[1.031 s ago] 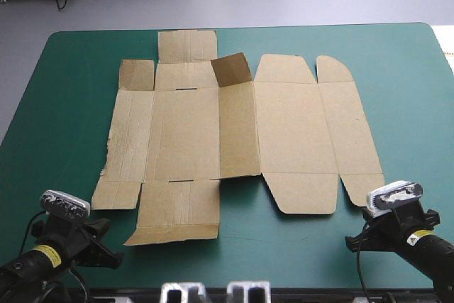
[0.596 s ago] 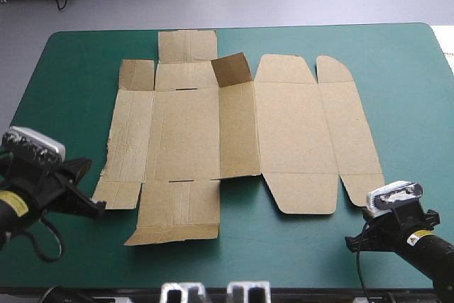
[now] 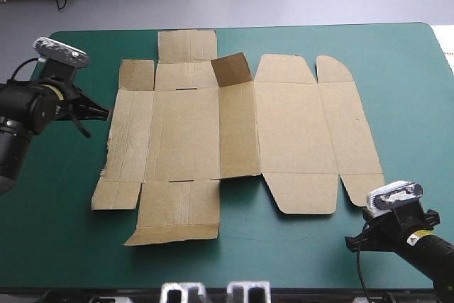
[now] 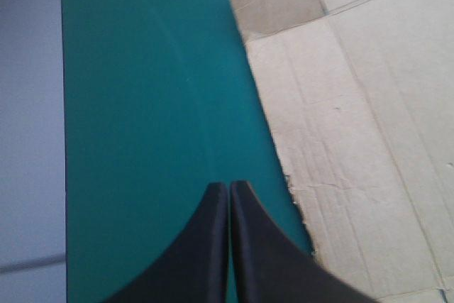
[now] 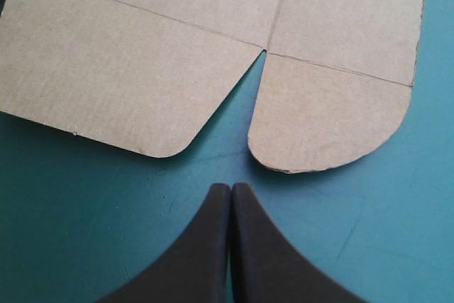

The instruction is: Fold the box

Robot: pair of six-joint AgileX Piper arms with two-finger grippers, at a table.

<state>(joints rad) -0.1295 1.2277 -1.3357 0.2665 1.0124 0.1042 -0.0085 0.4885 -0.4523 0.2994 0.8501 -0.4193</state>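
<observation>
The box (image 3: 234, 133) lies flat across mid-frame on the teal-green counter (image 3: 404, 76); folding looks not yet begun. The left hand (image 3: 103, 112), fingers together, hovers at frame left beside the box's edge. The right hand (image 3: 352, 241), also pressed together, sits lower right. Next, the left hand likely must part its fingers.

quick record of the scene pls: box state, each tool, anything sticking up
box: brown, flat and unfolded on the teal-green cover
raised part: one small flap at the far side tilts up
left tool: shut, empty, beside the box's left edge
right tool: shut, empty, just short of the rounded flaps at the near right corner
</observation>
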